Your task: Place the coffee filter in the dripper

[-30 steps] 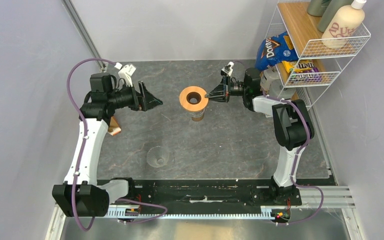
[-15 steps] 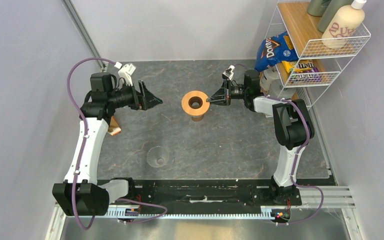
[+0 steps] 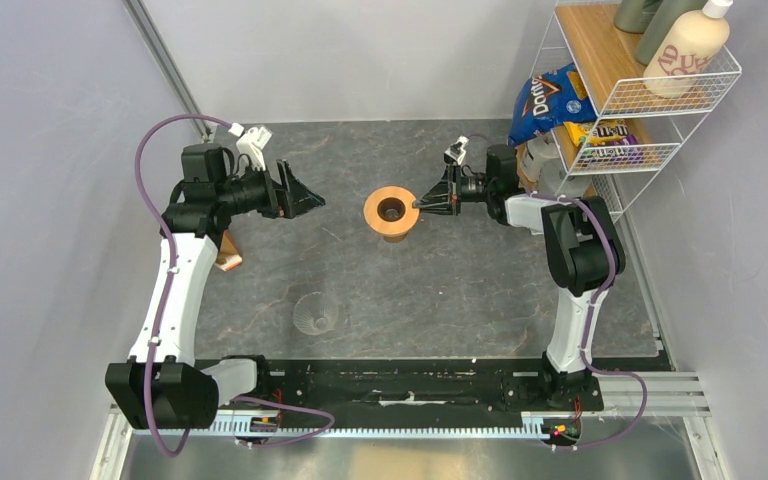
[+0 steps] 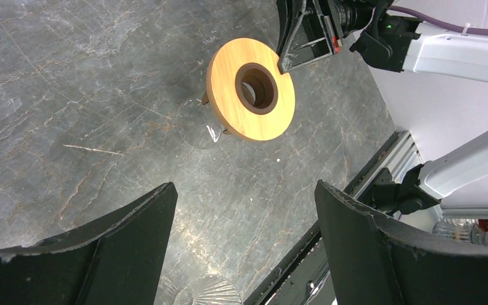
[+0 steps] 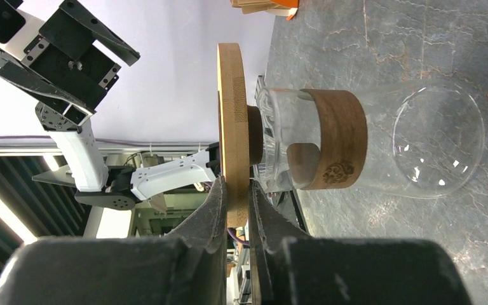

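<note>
GRIP: right fingers (image 5: 213, 222) pinch dripper (image 5: 232, 114) rim | left fingers (image 4: 133, 235) spread, empty | RISK: slip tips dripper (coffee filter (image 3: 227, 257) apparently well left of it)

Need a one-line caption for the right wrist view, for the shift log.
Right gripper clamps the edge of the dripper by its wooden collar; the dripper sits atop a brown-banded glass carafe.

Wood-collared dripper (image 3: 373, 210) upright on banded glass vessel (image 5: 432, 140).
</note>
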Controlling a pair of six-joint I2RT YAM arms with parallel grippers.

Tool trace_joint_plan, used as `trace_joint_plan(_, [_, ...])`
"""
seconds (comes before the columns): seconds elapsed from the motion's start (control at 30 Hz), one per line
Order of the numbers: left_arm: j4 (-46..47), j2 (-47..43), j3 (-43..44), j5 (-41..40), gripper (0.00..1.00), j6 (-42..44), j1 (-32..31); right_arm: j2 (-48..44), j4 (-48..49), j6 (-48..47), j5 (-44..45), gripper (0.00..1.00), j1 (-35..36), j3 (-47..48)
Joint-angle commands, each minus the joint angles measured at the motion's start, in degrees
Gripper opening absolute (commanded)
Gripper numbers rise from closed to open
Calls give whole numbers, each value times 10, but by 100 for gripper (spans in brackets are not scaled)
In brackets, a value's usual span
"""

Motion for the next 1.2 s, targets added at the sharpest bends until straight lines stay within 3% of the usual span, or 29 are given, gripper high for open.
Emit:
trace_joint_plan(0.0, [23,-2,9,2,87,-13,-1,9,22,-8,2,7,-2,4])
trace_joint_plan(0.47, [22,1,6,1,88,-12,0,27,16,-8,3,13,-3,14])
trace_joint_plan(0.63, [17,5,9,-1,89,-8,-1,27,-20,-30,5,44,-7,22])
trace_joint_plan(0.7, [16,8,10,-2,89,-5,-1,22,-49,-52,7,52,-7,28])
trace_joint_plan(0.87, [15,15,11,-6,89,0,-1,3,-191,-156,14,68,-8,62])
trace_joint_plan(0.9, [14,18,10,-8,89,11,0,-13,-301,-250,21,80,-8,88])
trace_joint_plan(1.03, [-17,35,10,-29,89,68,-19,-38,-482,-384,49,97,-10,131])
trace_joint_plan(1.17, [-46,55,4,-103,85,163,-70,-59,-637,-505,74,97,-17,162])
